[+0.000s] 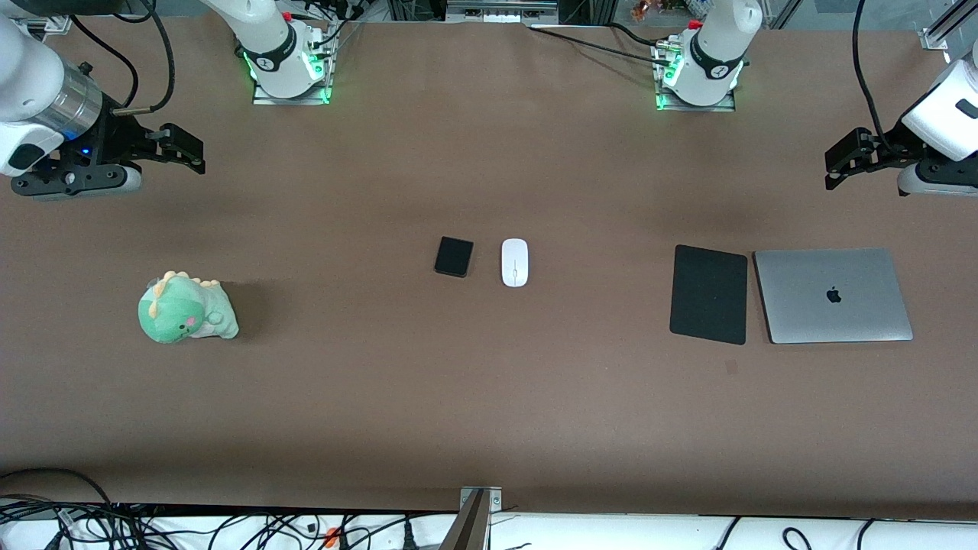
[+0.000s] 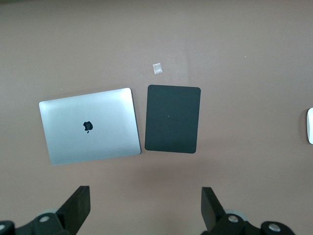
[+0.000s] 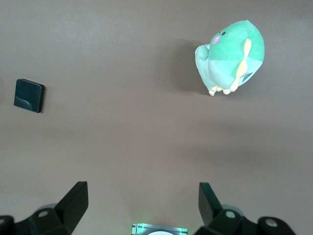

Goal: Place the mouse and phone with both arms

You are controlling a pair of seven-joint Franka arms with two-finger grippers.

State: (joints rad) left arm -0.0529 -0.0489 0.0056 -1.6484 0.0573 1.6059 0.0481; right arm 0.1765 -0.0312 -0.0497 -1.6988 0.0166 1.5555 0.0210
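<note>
Nothing grasped yet: small flat black phone (image 1: 454, 257), white oval mouse (image 1: 515, 262) mid-table; left end effector (image 1: 834, 163), right end effector (image 1: 192, 154) apparently spread, empty.

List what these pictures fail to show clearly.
- Mouse: cut off by the left wrist view's edge; whole only in front view.
- Right gripper: fingers only in right wrist view; body cut off by the picture's edge.
- Left gripper: likewise in left wrist view.
- Phone: screen or back, too small to tell.

Brown table (image 1: 489, 397) carrying 5 things, black phone (image 1: 454, 257) and white mouse (image 1: 515, 262) side by side at centre, green dinosaur plush (image 1: 186, 308) at 9 o'clock, black mouse pad (image 1: 709, 294) beside closed silver laptop (image 1: 833, 295) at 3 o'clock.
</note>
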